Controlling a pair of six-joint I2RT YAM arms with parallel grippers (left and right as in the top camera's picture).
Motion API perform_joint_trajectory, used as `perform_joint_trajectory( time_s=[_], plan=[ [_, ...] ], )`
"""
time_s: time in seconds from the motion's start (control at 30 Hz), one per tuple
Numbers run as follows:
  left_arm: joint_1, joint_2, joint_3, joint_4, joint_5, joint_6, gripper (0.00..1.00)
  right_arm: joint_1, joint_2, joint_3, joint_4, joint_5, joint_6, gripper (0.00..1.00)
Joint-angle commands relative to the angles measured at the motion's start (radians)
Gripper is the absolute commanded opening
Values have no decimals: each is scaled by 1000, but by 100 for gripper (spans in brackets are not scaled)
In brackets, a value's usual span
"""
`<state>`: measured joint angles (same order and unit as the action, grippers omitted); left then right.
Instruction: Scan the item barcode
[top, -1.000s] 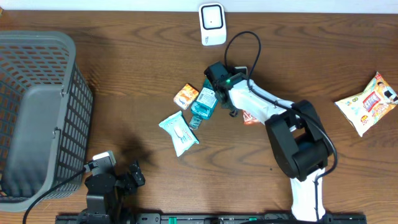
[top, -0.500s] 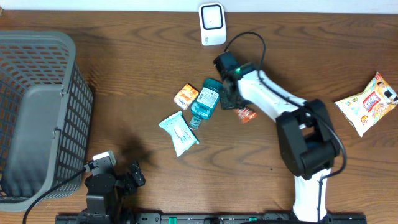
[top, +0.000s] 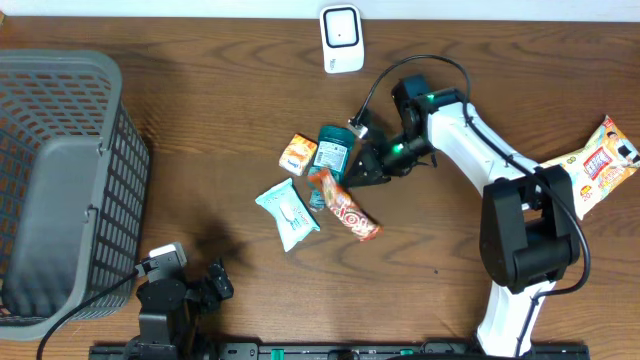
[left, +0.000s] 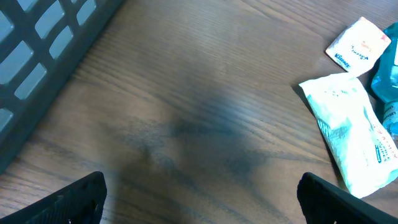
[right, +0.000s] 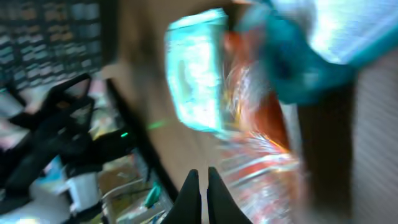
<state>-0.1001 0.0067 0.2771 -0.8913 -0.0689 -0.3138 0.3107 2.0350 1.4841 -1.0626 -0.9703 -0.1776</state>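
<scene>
Swinging out toward 3 o'clock since the earlier frame, the right arm (top: 470, 130) is uncovering a snack pack (top: 346, 206), which is now lying further toward 9 o'clock than before.

Overhead: the right gripper (top: 356, 176) is hovering with its fingers pressed together at 1 o'clock of the pack, beside a bottle (top: 333, 151); whether it is pinching the wrapper cannot be told. A scanner (top: 341, 38) is standing at 12 o'clock, a basket (top: 128, 190) at 9 o'clock, a chip bag (top: 592, 166) at 3 o'clock. The left gripper (top: 212, 282) is resting at 7 o'clock.

Left wrist: its fingers (left: 74, 198) are standing wide apart over the table (left: 186, 93), a tissue pack (left: 351, 134) lying at 3 o'clock.

Right wrist: closed fingertips are pointing at the blurred pack.
</scene>
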Motion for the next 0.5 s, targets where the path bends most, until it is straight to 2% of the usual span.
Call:
perform_joint_trajectory(
  time_s=[0.0, 0.1, 0.2, 0.27, 0.37, 0.47],
  plan=[
    [-2, 0, -1, -36, 9, 13, 98, 4, -20, -8, -3, -232, -152, 1],
    [-2, 0, -1, -36, 9, 13, 98, 5, -20, -8, 39, -177, -151, 1],
    [-2, 0, -1, -36, 9, 13, 98, 17, -20, -8, 60, 50, -62, 3],
    [-2, 0, -1, -36, 9, 13, 98, 34, -21, -8, 49, 159, -5, 8],
    [-2, 0, -1, -36, 9, 13, 98, 69, -21, -8, 31, 195, -16, 28],
    [-2, 0, -1, -36, 9, 13, 98, 106, -27, -8, 20, 208, -21, 73]
  ],
)
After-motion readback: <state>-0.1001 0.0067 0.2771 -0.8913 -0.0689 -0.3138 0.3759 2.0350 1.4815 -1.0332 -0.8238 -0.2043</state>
